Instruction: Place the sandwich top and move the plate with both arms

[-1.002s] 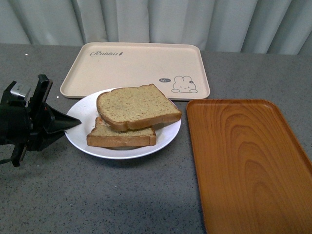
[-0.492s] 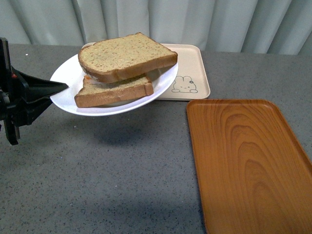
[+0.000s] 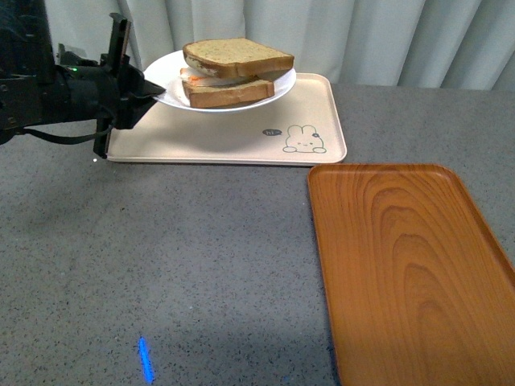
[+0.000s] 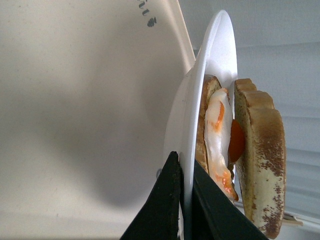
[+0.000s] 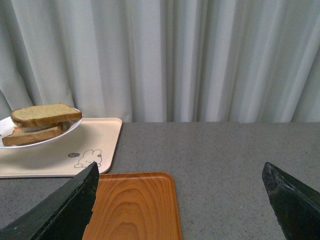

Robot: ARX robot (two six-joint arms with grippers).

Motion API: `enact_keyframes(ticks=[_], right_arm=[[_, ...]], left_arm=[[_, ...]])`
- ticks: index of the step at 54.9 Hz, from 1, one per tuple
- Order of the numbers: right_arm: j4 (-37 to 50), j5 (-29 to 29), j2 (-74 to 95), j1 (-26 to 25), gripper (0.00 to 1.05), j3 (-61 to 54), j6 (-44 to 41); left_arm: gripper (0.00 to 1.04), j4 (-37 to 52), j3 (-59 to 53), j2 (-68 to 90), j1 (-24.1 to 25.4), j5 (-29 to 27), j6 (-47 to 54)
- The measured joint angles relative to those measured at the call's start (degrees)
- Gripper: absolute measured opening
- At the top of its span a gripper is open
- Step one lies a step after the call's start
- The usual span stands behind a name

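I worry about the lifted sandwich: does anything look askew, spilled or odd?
The sandwich top sits twisted on the egg slice, overhanging it. The plate hangs above the rabbit tray, pinched at one rim spot by the left gripper alone. Nothing looks spilled.

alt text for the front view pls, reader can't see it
The left gripper holds a white plate by its rim above a beige rabbit tray; a sandwich with its top slice on sits on the plate. A wood-grain tray lies nearer, to the right.
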Motion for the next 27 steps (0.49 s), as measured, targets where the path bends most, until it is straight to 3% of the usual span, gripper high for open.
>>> enact_keyframes(ticks=[12, 27], right_arm=[[0.0, 0.0, 0.0, 0.0, 0.96, 0.0, 0.0], [0.0, 0.0, 0.0, 0.0, 0.96, 0.0, 0.0]], left_arm=[[0.04, -4.83, 9.16, 6.38, -0.96, -2.12, 0.07], [0.04, -7.65, 10.1, 7.15, -0.87, -3.23, 1.66]])
